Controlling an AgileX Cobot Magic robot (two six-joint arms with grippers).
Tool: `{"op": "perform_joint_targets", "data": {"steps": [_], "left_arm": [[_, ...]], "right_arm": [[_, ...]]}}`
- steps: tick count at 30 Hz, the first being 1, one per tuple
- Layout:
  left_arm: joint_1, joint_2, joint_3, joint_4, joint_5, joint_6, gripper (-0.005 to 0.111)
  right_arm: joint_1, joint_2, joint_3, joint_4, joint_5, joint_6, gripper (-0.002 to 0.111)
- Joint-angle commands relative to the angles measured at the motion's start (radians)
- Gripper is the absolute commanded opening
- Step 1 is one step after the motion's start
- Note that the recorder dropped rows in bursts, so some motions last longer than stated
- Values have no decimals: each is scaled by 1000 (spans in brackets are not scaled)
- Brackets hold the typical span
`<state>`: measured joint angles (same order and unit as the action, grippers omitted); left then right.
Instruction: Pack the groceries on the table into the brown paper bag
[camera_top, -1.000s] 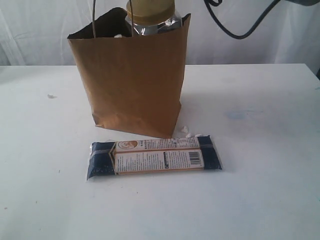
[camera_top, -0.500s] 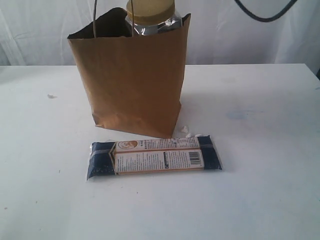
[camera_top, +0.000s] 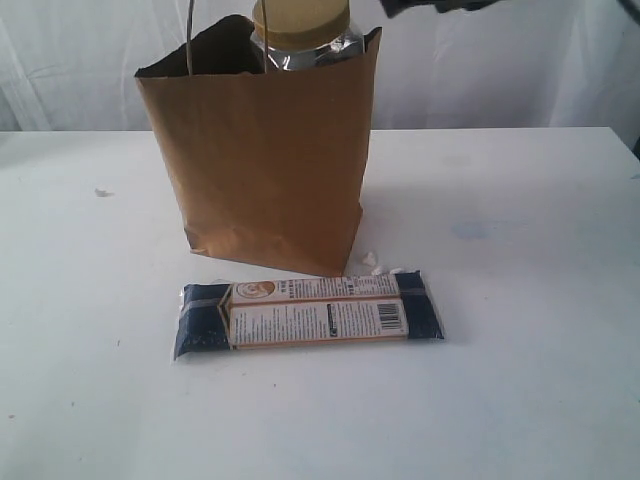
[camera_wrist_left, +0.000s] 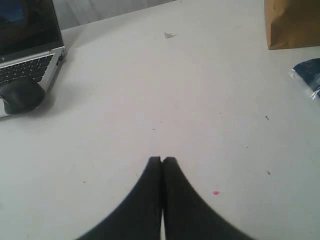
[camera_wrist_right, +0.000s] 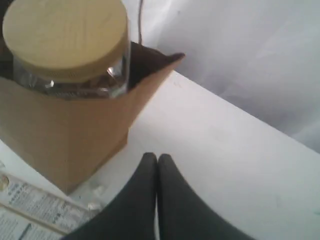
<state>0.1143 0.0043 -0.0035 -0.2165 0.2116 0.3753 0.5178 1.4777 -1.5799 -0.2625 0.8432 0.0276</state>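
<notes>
Swapped the black cable at far right for a dark bit of right arm. Got right gripper and left gripper both pinched together, empty. Spotting clear jar with mustard-yellow lid poking out of tall kraft-brown paper bag, long navy-orange packet flat on white tabletop just nearer.
</notes>
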Motion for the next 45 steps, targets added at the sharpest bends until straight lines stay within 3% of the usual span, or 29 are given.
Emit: {"op": "perform_joint_targets", "data": {"steps": [1,4,10,13,18,20,24,28,32,35,39,45], "left_arm": [[1,-4,3,-2,-2,-1,0],[1,-4,3,-2,-2,-1,0],[1,-4,3,-2,-2,-1,0],[1,-4,3,-2,-2,-1,0],[1,-4,3,-2,-2,-1,0],[1,-4,3,-2,-2,-1,0],[1,-4,3,-2,-2,-1,0],[1,-4,3,-2,-2,-1,0],[1,-4,3,-2,-2,-1,0],[1,-4,3,-2,-2,-1,0],[1,-4,3,-2,-2,-1,0],[1,-4,3,-2,-2,-1,0]], "right_arm": [[-1,-98,124,-2,128,30,0],[-1,-108,239,74,143,28,0],[-1,-21,415,72,-69,-28,3],[-1,73,411,56,-127,-28,15],[-10,203,352,44,-147,68,46],[-34,257,315,53,-125,68,51],[-122,390,185,160,-43,-28,50],[-170,478,84,310,4,-311,50],[-170,516,68,322,-51,-621,50],[-170,535,68,449,-87,-786,50],[-170,559,68,596,-159,-839,50],[-170,628,67,602,-144,-964,50]]}}
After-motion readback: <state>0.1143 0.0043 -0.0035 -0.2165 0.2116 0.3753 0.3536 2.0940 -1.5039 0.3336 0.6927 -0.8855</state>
